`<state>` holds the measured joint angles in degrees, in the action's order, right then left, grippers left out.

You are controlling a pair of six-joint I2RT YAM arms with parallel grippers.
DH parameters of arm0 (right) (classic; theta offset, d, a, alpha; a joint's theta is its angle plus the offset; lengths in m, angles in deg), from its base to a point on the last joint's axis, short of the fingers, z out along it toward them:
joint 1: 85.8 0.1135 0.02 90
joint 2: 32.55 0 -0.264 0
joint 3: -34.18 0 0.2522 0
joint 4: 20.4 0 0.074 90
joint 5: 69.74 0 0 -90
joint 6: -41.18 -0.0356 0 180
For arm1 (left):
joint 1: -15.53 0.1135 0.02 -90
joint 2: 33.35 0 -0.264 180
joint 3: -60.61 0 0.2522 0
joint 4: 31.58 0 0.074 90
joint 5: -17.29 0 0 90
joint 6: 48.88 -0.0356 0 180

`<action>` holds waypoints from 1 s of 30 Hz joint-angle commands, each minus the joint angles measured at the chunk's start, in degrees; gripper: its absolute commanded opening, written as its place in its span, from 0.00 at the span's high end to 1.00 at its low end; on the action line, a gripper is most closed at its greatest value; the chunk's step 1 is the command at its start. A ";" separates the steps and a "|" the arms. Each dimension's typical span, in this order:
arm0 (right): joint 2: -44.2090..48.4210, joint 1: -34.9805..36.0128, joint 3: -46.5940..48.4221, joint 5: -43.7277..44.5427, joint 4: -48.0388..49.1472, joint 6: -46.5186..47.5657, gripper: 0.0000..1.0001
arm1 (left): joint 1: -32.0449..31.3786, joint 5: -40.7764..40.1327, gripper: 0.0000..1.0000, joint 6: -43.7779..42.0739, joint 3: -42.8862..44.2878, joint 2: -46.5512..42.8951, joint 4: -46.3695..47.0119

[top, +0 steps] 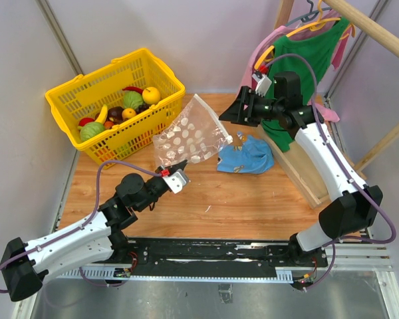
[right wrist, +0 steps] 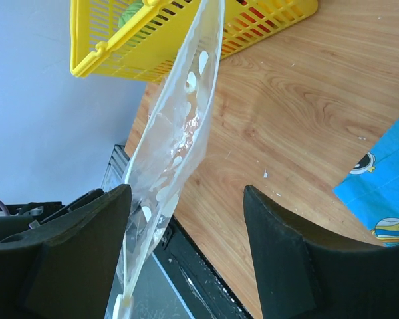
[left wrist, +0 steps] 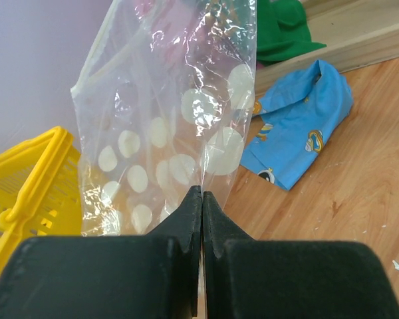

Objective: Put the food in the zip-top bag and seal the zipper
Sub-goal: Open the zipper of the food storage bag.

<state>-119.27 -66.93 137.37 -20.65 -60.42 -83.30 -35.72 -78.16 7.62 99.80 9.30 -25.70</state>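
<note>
L gripper (top: 169, 169) clenched tight on the lower corner of the zip-top bag (top: 189, 136); in the L wrist view its fingers (left wrist: 186, 219) meet with the plastic pinched between them. The see-through bag, dotted w/ pale round spots, is held up off the wooden table (top: 206, 206) and stretches from that pinch toward the far side, between the two arms.

R gripper (top: 226, 114) hangs at the bag's far upper edge, jaws spread wide & gripping nothing. In the R wrist view the bag (right wrist: 179, 119) runs edge-on through the gap, close to one finger (right wrist: 73, 252); contact can't be judged. The zipper strip shows as a white band along the bag's upper edge in the top view.

The food sits apart from the bag in the yellow basket (top: 73, 93) at the table's far L corner: a green cabbage (top: 132, 100), yellow fruit (top: 151, 95), banana (top: 103, 114), orange (top: 128, 113), dark purple fruit (top: 115, 113), among others.

A crumpled blue cloth (top: 246, 156) lies on the table just R of the bag. Behind it, a wooden crate (top: 299, 169); a green shirt (top: 306, 46) hangs on a rail above.
</note>
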 commanded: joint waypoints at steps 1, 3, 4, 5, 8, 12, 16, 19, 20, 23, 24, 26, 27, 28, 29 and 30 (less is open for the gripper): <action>-1.53 0.92 1.34 0.04 1.87 -1.38 0.30 | -0.86 -0.17 1.00 -1.13 -0.60 -0.47 2.27; -1.96 0.90 1.59 -0.25 1.56 -1.42 0.30 | -0.88 -0.33 1.00 -1.22 -0.67 -0.47 2.33; -2.23 0.90 1.51 -0.30 1.30 -1.39 0.30 | -0.88 -0.42 1.00 -1.30 -0.77 -0.55 2.45; -2.34 0.90 1.39 -0.42 1.30 -1.46 0.30 | -0.92 -0.34 1.00 -1.38 -0.81 -0.55 2.50; -3.33 1.13 1.27 -1.50 1.10 -1.71 0.31 | -0.96 -0.34 1.00 -1.44 -0.91 -0.55 2.58; -4.54 2.04 1.74 -3.49 0.72 -1.56 0.34 | -0.96 -0.54 1.00 -1.61 -1.20 -0.48 3.02; -5.60 3.28 1.93 -5.71 0.48 -1.17 0.37 | -0.96 -0.78 1.00 -1.69 -1.41 0.00 3.30; -6.46 4.08 2.06 -7.61 -0.55 -0.54 0.40 | -0.96 -0.98 1.00 -1.66 -1.44 0.39 3.55; -6.79 4.25 2.10 -8.09 -1.26 -0.16 0.41 | -0.96 -1.07 1.00 -1.66 -1.44 0.49 3.57; -7.08 4.63 2.11 -8.65 -2.98 1.23 0.52 | -0.96 -1.07 1.00 -1.66 -1.57 0.61 3.69; -6.99 4.68 2.07 -8.60 -3.18 1.52 0.56 | -0.96 -1.21 1.00 -1.66 -1.65 0.65 3.70; -6.54 4.69 2.11 -8.18 -3.30 1.95 0.68 | -0.96 -1.68 1.00 -1.37 -1.74 1.06 3.74; -6.37 4.68 2.56 -7.66 -3.74 2.46 0.73 | -0.96 -1.67 1.00 -1.13 -1.74 1.27 3.74; -6.20 4.68 3.11 -7.03 -4.32 3.08 0.79 | -0.96 -1.60 1.00 -0.75 -1.78 1.50 3.74; -6.10 4.69 3.84 -6.27 -5.21 4.23 0.83 | -0.96 -1.58 0.99 0.03 -1.82 1.58 3.74; -6.12 4.68 4.62 -5.56 -6.30 5.24 0.88 | -1.01 -1.53 0.96 0.77 -1.79 1.70 3.74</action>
<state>-126.37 -63.06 137.89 -27.22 -63.28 -81.86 -36.05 -79.12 6.81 98.66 10.55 -24.65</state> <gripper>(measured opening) 0.191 0.011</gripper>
